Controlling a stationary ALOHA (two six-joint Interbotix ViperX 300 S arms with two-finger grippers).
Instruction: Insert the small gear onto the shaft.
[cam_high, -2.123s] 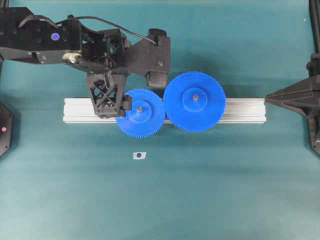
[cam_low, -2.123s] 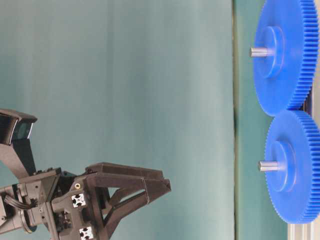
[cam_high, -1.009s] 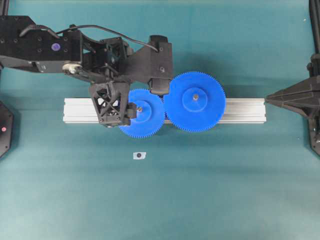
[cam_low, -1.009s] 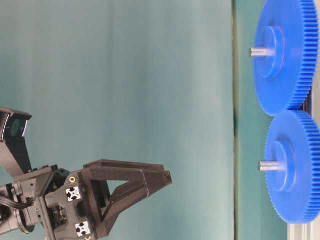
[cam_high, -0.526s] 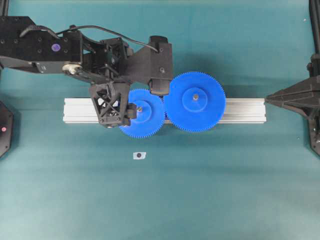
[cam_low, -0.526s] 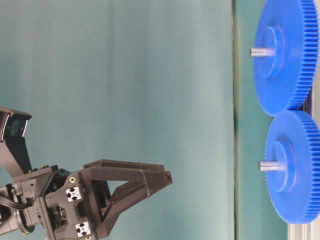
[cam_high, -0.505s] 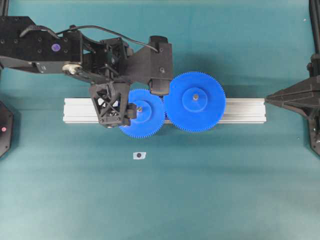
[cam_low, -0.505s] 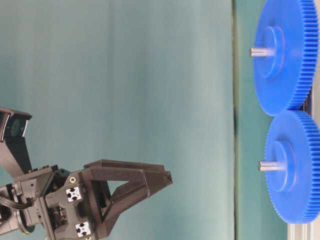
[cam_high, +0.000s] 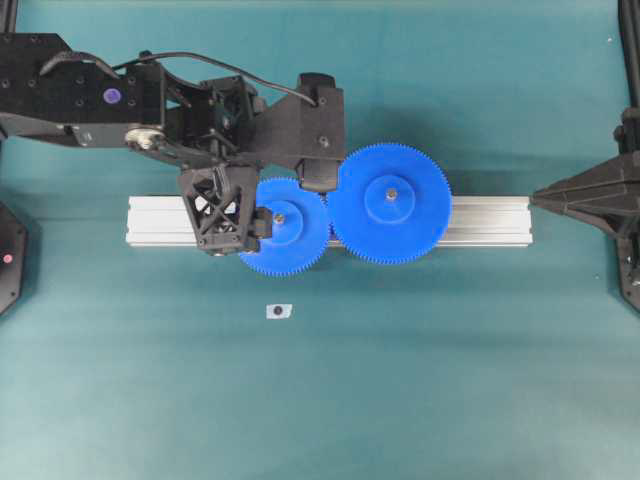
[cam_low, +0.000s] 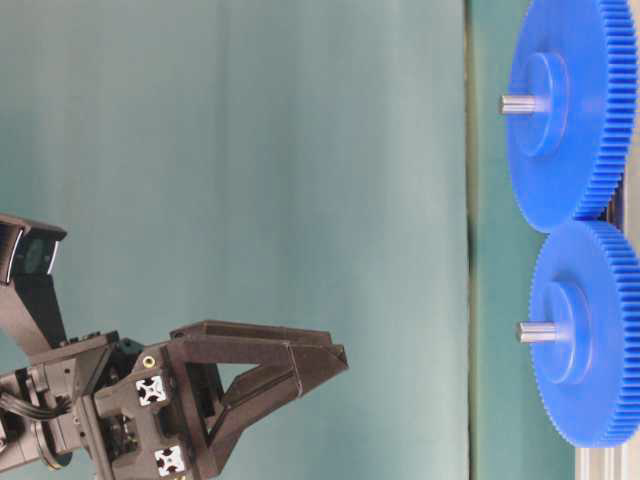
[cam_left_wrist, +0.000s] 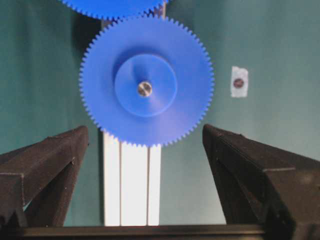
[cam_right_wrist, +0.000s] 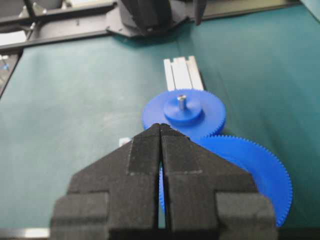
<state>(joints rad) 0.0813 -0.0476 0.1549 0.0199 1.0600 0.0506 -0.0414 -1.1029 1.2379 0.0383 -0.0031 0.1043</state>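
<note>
Blue plastic small gear (cam_high: 284, 228) sits on the alu rail (cam_high: 480, 221), shaft (cam_left_wrist: 144, 88) tip poking through its hub, teeth meshed w/ the larger gear (cam_high: 389, 204) at its 3 o'clock. Looks fully seated from the table-level view: hub flat, pin sticks out clear.

Left gripper (cam_left_wrist: 145, 165) is wide open, holding nothing. Right gripper (cam_right_wrist: 160, 131) is clenched shut, empty, parked well off at the far right edge of the overhead view.

Relative pos: in left wrist cam the small gear is at 12 o'clock from the gap between the jaws, outside it, no contact. Table-level view shows the gripper well above the gear. Overhead: one finger (cam_high: 222, 207) overlaps the gear's 9 o'clock edge, the other is at its 12–1 o'clock.

Step in hand, as judged: release done, clear out. To do it well:
- keep jaws wide, no closing near teeth
- lift straight along the shaft axis, no sideways drag; a snag could tilt the gear off the pin
- check mesh w/ larger gear stays put

White tag (cam_high: 278, 311) w/ dark dot lies at the gear's 6 o'clock, irrelevant.
</note>
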